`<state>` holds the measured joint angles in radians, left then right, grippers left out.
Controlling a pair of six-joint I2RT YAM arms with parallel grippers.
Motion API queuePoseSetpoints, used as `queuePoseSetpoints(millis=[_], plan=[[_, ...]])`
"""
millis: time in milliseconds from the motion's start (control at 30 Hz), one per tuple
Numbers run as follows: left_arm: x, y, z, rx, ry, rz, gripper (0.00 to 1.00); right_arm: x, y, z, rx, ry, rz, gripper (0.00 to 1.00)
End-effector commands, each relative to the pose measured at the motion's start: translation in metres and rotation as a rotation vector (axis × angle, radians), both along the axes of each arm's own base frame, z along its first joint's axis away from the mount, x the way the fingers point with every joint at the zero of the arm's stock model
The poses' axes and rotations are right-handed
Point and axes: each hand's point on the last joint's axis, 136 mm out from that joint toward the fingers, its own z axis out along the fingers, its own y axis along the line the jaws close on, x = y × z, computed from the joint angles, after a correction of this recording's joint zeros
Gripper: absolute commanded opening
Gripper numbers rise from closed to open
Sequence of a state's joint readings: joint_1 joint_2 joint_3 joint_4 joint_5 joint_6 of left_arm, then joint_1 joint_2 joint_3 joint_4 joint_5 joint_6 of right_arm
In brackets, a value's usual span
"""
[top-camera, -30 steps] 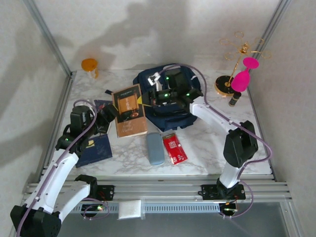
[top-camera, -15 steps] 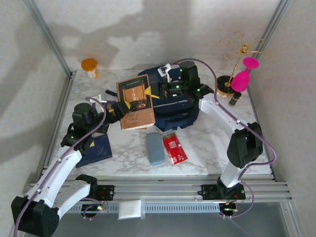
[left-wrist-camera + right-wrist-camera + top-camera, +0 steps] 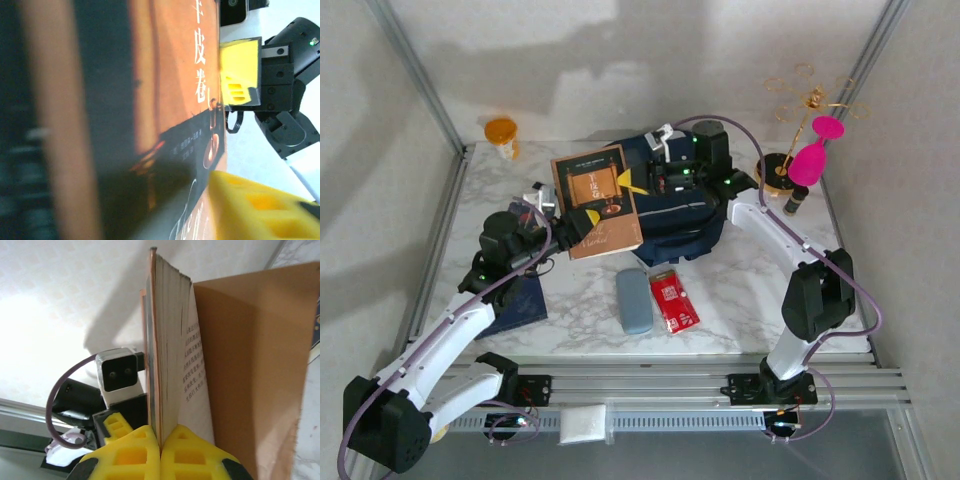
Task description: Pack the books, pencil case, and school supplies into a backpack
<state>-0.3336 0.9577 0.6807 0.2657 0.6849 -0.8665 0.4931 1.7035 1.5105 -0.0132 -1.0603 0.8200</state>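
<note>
A tan book (image 3: 598, 200) with a dark brown panel hangs tilted above the table, beside the navy backpack (image 3: 685, 215). My left gripper (image 3: 582, 217) clamps its lower left corner; in the left wrist view one yellow finger (image 3: 260, 210) lies on the cover (image 3: 170, 100). At the book's right edge my right gripper (image 3: 628, 184) is shut, pinching the front cover and some pages (image 3: 175, 340) between its pads (image 3: 161, 440). The grey-blue pencil case (image 3: 634, 300) and the red packet (image 3: 673, 301) lie side by side near the front. A blue book (image 3: 520, 300) lies under the left arm.
An orange cup (image 3: 501, 131) stands at the back left corner. A gold stand with pink pieces (image 3: 800, 150) and a small dark bottle (image 3: 790, 200) stand at the back right. Metal rails border the marble table (image 3: 740, 300).
The tan book has risen and shifted right and back toward the backpack, both arms following. My left gripper's jaws have come in onto the book's corner.
</note>
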Motion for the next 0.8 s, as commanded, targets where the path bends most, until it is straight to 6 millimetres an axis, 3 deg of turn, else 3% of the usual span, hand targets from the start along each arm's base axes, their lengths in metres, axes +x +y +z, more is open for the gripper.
queuePoseSetpoints(millis=[0,100,133,200,333,467,600,767], plan=[[-0.007,-0.007,0.040,-0.070,-0.139,-0.038,0.32,-0.003,-0.003,-0.003,-0.013,-0.030,0.003,0.00],[-0.004,-0.008,0.038,-0.075,-0.126,-0.039,0.18,-0.001,-0.007,-0.010,-0.029,-0.021,-0.012,0.11],[-0.003,-0.008,0.039,-0.080,-0.125,-0.037,0.13,0.000,-0.010,-0.012,-0.038,-0.021,-0.023,0.22],[0.000,-0.009,0.042,-0.090,-0.123,-0.032,0.05,-0.002,-0.013,-0.014,-0.042,-0.024,-0.028,0.31],[0.004,-0.009,0.053,-0.143,-0.131,-0.026,0.00,-0.003,-0.032,-0.018,-0.064,-0.030,-0.083,0.58],[0.001,-0.015,0.069,-0.219,-0.154,-0.064,0.00,-0.018,-0.046,-0.025,-0.038,-0.009,-0.084,0.94],[0.001,-0.025,0.072,-0.233,-0.159,-0.083,0.00,-0.040,-0.043,-0.026,0.021,0.014,-0.022,0.99],[0.010,-0.038,0.065,-0.231,-0.132,-0.088,0.00,-0.068,-0.035,-0.001,0.151,-0.008,0.079,0.99]])
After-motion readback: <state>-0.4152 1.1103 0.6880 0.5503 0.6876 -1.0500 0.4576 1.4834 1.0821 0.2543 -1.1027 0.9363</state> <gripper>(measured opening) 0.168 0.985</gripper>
